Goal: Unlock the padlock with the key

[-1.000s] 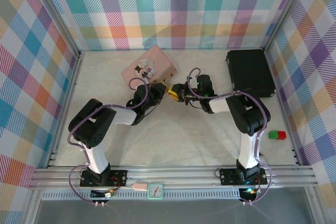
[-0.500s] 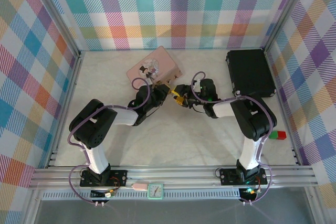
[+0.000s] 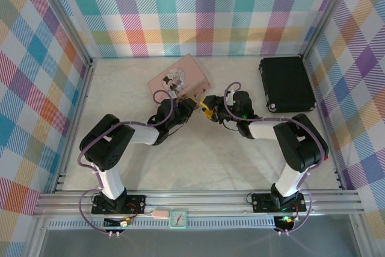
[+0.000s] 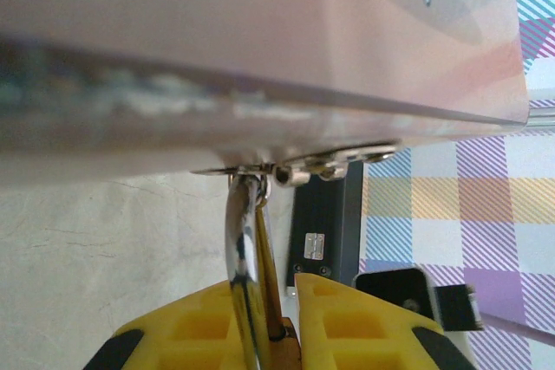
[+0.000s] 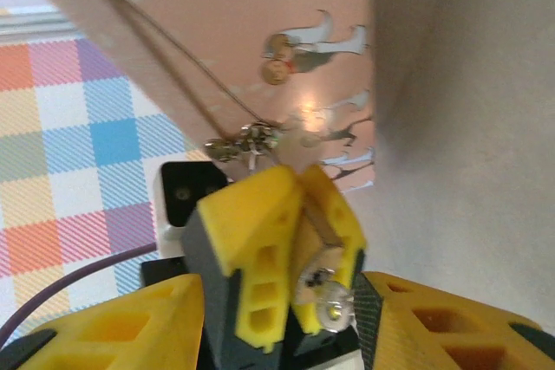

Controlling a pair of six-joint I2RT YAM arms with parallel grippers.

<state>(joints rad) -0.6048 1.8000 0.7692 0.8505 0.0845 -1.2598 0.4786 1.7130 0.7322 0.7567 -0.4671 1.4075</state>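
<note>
padlock (image 4: 245, 249): tiny, brass, rigid; likely light and slick. shackle hangs from pink tin (image 4: 260, 41) clasp. left gripper (image 4: 269, 309) pinched on its body; right gripper (image 5: 282, 292) parted. best grasped across flat brass sides.

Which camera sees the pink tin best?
The top camera: nearly the whole pink tin shows, lid up. The left wrist camera catches its blurry side and latch; the right wrist camera, a close patch of its pictures.
</note>
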